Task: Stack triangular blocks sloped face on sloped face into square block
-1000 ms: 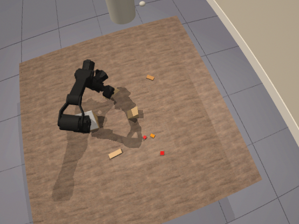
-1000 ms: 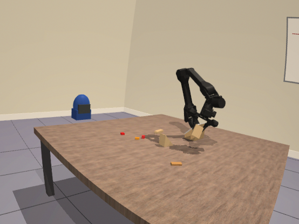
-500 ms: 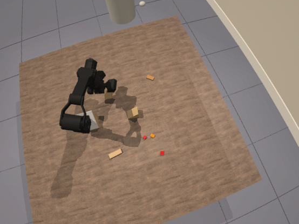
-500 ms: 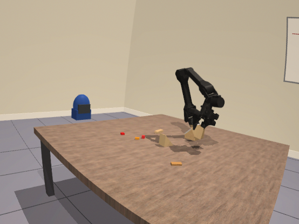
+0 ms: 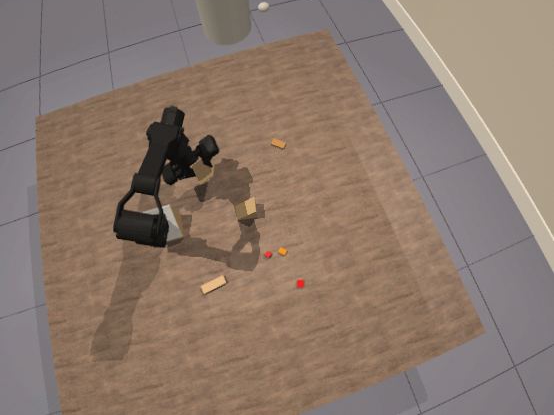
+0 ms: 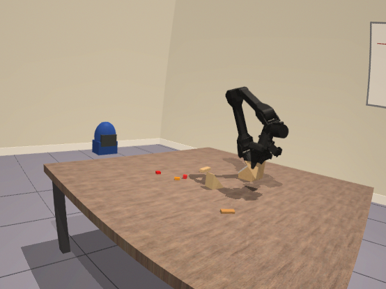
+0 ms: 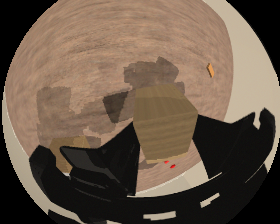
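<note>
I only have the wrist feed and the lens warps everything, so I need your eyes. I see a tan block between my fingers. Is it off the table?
Observer: In the exterior view the held triangular block sits low, near the table; I cannot tell whether it touches.
Operator: Where is the other wedge?
Observer: The second triangular block stands apart from the gripper, farther from the arm's base, untouched.
Operator: Anything cluttering the way?
Observer: Beyond it lie a small red cube and an orange piece, not between the two blocks.
</note>
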Controlling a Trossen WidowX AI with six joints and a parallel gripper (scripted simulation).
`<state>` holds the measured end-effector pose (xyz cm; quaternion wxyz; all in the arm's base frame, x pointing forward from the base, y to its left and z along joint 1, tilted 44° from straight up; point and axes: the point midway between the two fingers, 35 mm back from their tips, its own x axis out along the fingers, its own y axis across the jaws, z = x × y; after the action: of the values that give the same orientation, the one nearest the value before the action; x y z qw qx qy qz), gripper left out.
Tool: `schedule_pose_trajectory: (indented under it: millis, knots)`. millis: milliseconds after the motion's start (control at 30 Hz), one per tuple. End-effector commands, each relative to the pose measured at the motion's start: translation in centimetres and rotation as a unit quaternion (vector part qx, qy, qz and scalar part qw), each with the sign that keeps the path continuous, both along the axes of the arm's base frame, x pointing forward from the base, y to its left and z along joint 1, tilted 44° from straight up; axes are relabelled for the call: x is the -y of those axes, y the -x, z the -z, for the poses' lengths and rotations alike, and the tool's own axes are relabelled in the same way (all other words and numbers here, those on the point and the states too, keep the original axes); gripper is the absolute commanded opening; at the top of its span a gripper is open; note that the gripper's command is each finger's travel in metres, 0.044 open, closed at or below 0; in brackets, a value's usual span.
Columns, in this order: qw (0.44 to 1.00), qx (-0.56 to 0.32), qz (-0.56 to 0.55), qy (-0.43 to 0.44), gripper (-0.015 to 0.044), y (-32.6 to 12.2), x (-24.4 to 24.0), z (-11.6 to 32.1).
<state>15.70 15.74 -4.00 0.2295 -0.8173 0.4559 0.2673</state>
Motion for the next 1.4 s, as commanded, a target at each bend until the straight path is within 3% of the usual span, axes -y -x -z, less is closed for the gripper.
schedule_pose_trajectory:
  millis: [0, 533, 1100, 1367]
  knots:
    - [0.999, -0.040, -0.029, 0.021, 0.0000, -0.1, -0.3, 0.0]
    - [0.948, -0.232, -0.179, 0.124, 0.0000, -0.3, -0.4, -0.2]
    - [0.819, -0.418, -0.336, 0.203, 0.0000, -0.5, -0.5, -0.4]
    - [0.805, -0.433, -0.349, 0.208, 0.0000, -0.8, -0.4, -1.1]
